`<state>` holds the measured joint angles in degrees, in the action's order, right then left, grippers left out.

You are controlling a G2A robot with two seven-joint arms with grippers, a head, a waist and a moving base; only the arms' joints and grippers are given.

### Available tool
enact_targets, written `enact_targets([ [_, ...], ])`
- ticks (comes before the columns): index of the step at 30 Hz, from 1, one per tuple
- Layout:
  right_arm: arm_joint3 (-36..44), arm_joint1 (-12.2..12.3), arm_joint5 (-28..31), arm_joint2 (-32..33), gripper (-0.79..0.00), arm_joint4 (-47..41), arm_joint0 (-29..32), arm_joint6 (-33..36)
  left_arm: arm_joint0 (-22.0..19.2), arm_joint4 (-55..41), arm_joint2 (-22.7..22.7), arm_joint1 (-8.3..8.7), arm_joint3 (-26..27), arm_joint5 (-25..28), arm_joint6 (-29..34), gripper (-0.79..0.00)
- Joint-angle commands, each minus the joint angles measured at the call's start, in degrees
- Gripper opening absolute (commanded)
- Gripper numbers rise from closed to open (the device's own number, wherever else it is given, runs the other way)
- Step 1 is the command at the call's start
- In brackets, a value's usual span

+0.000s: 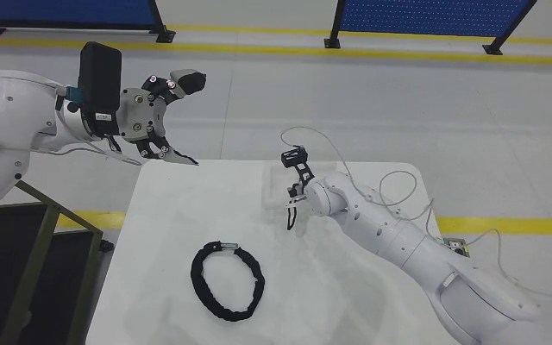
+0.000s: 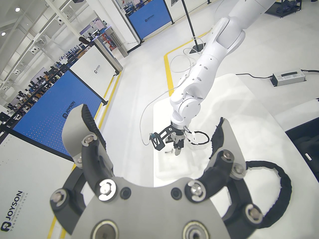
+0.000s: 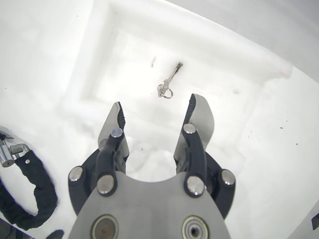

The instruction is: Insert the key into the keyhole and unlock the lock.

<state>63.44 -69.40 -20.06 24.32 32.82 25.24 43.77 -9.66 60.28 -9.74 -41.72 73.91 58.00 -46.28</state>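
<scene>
The left tool (image 1: 184, 121) hangs in the air past the counter's (image 1: 172, 216) far left corner, at about 10 o'clock from the counter's middle. Its jaws are spread wide and hold nothing. In its own wrist view the left tool (image 2: 152, 118) looks across the counter toward the other arm.

The lock (image 1: 227, 280), a black sleeved chain closed into a loop, lies flat on the counter at about 8 o'clock from the middle. Neither tool touches it. Its metal end shows in the right wrist view (image 3: 7, 155), but I cannot make out the keyhole from here.

The right tool (image 1: 293, 211) is lower, at about 12 o'clock from the middle and well apart from the lock. It points down into a shallow white foam tray (image 3: 99, 38). Its jaws stand moderately open and are empty.

The key (image 3: 168, 80) lies on the tray floor just ahead of the right tool (image 3: 155, 104), between the lines of its two fingers and not gripped. A small ring hangs on the key's head, and the blade tip sits at a dark mark in the foam. In the left wrist view the right tool (image 2: 178, 148) stands just beside the key (image 2: 170, 151).
</scene>
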Motion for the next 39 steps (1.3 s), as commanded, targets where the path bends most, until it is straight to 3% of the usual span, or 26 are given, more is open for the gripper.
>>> enact_targets([
  [1,-0.91,-0.52,0.23,0.03,-0.4,0.29,-0.08,-0.19,0.0,0.0,0.0,0.0,0.0,0.0,0.0,0.0],
  [9,-6.05,-3.59,0.83,-0.14,-0.471,0.4,-0.62,-1.63,0.0,0.0,0.0,0.0,0.0,0.0,0.0,0.0],
  [34,-23.01,-12.23,3.71,-0.32,-0.499,2.85,-2.94,-3.64,0.0,0.0,0.0,0.0,0.0,0.0,0.0,0.0],
  [38,-25.33,-13.43,4.05,-0.16,-0.551,3.23,-3.15,-4.2,0.0,0.0,0.0,0.0,0.0,0.0,0.0,0.0],
  [39,-25.97,-13.72,4.16,-0.09,-0.603,3.27,-3.2,-4.29,0.0,0.0,0.0,0.0,0.0,0.0,0.0,0.0],
])
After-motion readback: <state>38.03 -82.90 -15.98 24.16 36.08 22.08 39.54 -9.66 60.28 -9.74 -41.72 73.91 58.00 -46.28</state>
